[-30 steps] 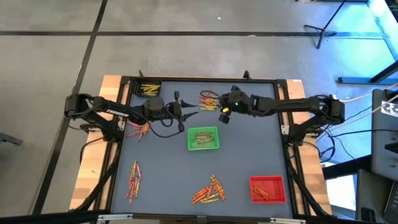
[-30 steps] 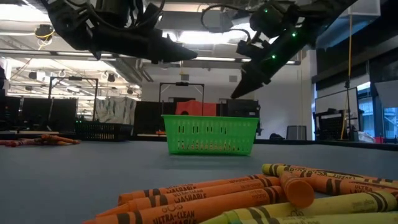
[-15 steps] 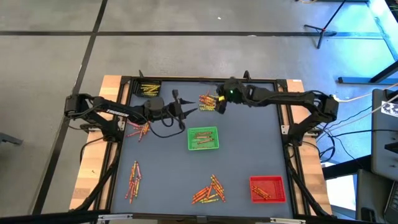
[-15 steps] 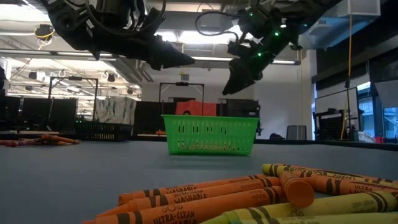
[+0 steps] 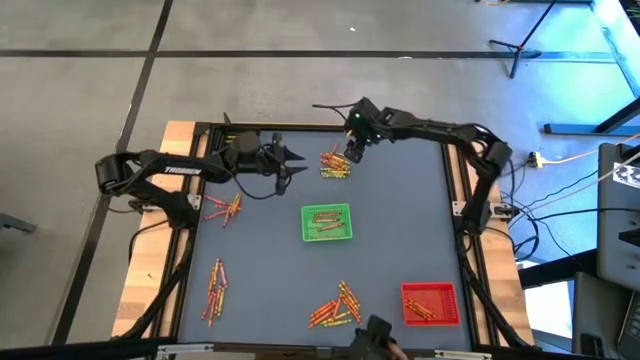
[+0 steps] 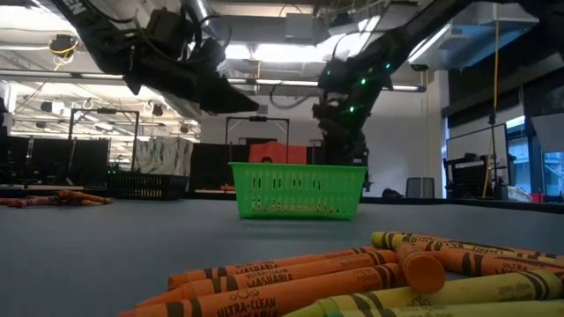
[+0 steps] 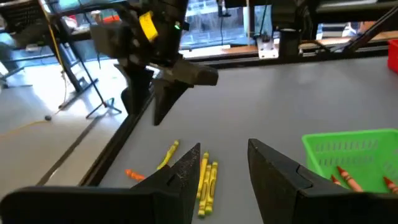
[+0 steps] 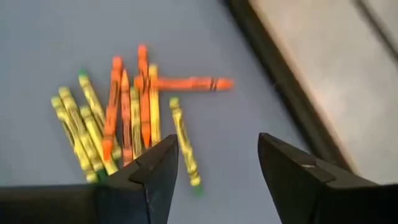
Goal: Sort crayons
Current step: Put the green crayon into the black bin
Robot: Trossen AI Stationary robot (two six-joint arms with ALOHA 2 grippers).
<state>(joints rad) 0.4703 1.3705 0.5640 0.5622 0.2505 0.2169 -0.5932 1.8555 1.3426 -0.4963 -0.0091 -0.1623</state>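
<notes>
You are partway through: the green tray (image 5: 327,222) already holds a few crayons and the red tray (image 5: 430,304) a few red ones, but several loose heaps remain on the tabletop (image 5: 400,230). These are the orange and yellow crayons (image 5: 335,165) just below your right jaws, a small cluster (image 5: 224,208) near the left arm, a line (image 5: 214,290) along the left edge and a mixed pile (image 5: 338,306) at the near side. Your right gripper (image 5: 352,152) hangs over the far heap with its jaws spread wide and nothing between them; in the right wrist view the heap (image 8: 124,118) lies just ahead of the tips, untouched. Your left gripper (image 7: 225,163) hovers with jaws parted and empty, yellow crayons (image 7: 207,180) showing beneath the gap, the green tray off to one side.
</notes>
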